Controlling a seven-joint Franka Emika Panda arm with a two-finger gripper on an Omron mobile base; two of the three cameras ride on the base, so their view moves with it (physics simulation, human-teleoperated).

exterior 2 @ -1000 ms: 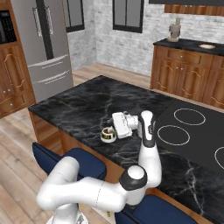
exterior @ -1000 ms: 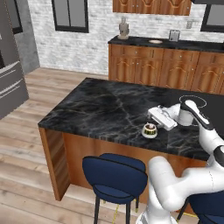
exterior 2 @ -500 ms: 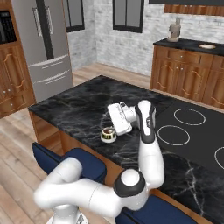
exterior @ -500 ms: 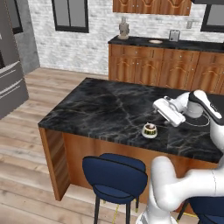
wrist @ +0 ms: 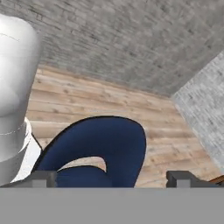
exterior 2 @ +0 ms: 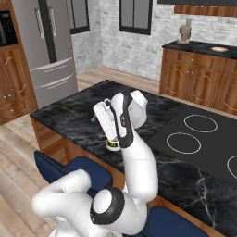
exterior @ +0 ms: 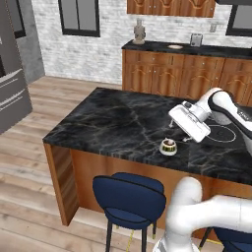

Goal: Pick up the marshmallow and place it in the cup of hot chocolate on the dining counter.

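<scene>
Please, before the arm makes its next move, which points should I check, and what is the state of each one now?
1. Jaws open, nothing between them: ok.
2. Small squat white cup of hot chocolate upright on the black, white-veined marble dining counter: ok.
3. Jaws raised off the cup, not touching it: ok.
4. Tiny whitish marshmallow inside the cup: cannot tell, too small to see.
</scene>
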